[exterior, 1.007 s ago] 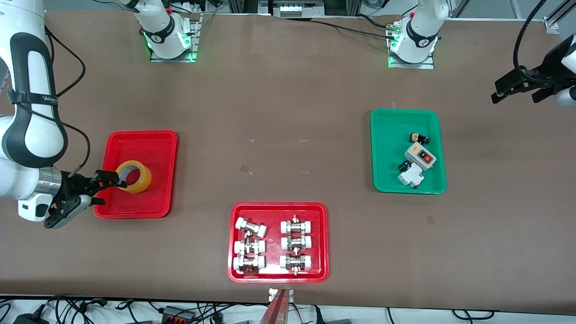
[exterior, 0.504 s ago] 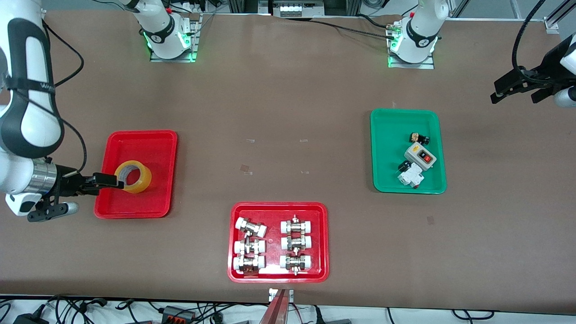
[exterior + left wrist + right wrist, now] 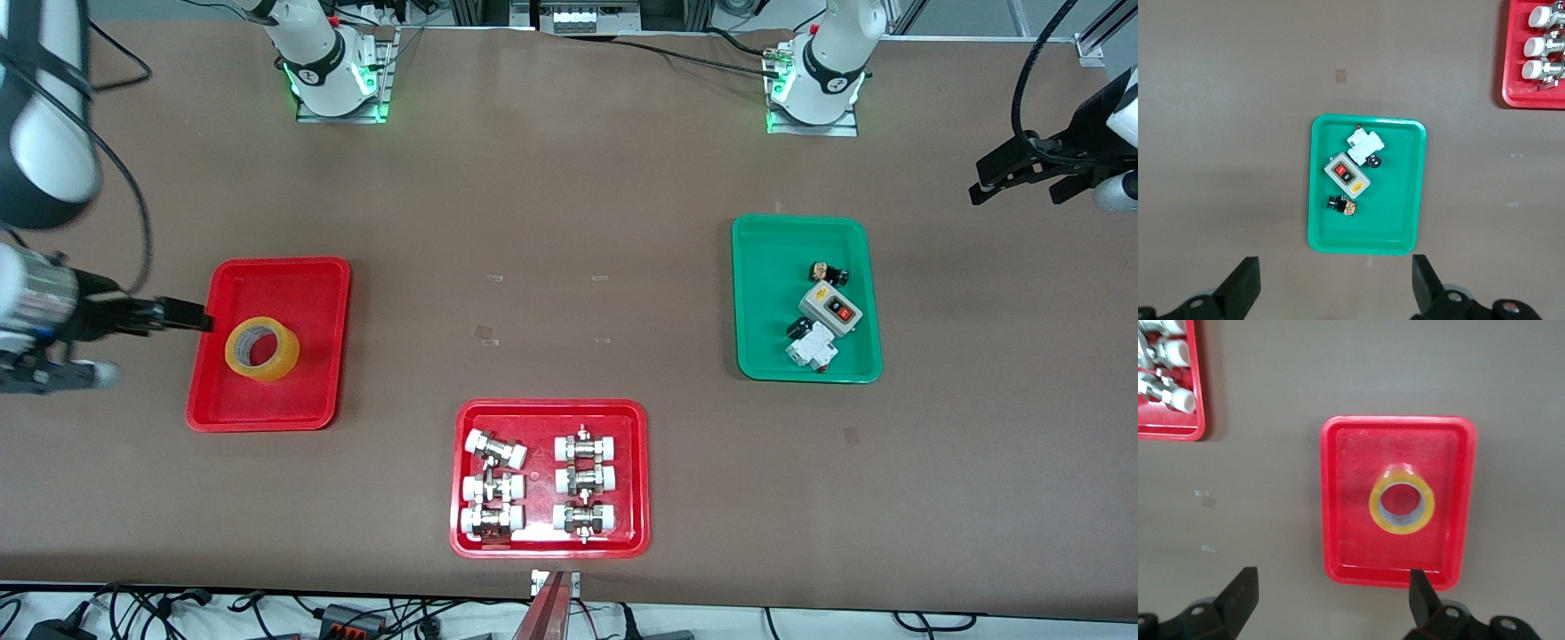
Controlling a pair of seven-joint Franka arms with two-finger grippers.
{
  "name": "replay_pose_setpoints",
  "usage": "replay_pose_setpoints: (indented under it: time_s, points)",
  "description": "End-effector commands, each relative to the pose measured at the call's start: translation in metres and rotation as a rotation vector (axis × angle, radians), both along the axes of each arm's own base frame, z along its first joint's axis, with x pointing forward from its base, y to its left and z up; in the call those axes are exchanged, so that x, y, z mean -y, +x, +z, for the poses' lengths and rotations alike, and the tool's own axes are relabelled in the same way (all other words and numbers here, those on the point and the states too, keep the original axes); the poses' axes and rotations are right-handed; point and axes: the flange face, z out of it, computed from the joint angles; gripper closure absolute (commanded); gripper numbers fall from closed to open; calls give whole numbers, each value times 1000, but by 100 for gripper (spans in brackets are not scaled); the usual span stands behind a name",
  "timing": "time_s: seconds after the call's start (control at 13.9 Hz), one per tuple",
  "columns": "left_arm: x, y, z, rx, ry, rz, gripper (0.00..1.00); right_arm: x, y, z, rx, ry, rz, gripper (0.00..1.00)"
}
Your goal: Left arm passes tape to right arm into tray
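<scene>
We see the translucent yellow tape [image 3: 261, 348] (pale core) lying flat in the red tray [image 3: 267, 404]; right tool [image 3: 182, 314], at its nine o'clock, released; left tool [image 3: 1333, 287] released above the worktop.

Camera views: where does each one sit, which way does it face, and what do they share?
Front view: high across the table, facing both bases; right end effector open over the plain red tray's edge.
Left wrist view: looks down on the green tray; left end effector open.
Right wrist view: looks down on the tape.
Front and right wrist views share tape and tray.
</scene>
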Motion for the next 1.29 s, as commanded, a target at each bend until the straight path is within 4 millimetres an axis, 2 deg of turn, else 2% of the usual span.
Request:
replay_pose_setpoints:
  time_s: [0.0,0.07,0.22,0.43,0.58,0.79,1.22]
  points:
    - [-1,-2,5,4,-8,-19,0,18,0,20,8,-54,-43,0]
    - [-1,-2,5,4,-8,-19,0,25,-6,34,31,-63,-66,0]
    - [-1,-3,6,6,-8,-19,0,27,-10,48,83,-104,-96,0]
    - [0,-3,7,7,-8,-21,0,53,-27,54,166,-121,-106,0]
    - [0,-3,6,7,-8,-21,0,49,-32,62,181,-127,-77,0]
    - [0,-2,5,7,-8,-22,0,47,-41,62,165,-151,-65,0]
    - [-4,-2,2,2,-3,-35,0,45,-103,37,138,-132,-57,0]
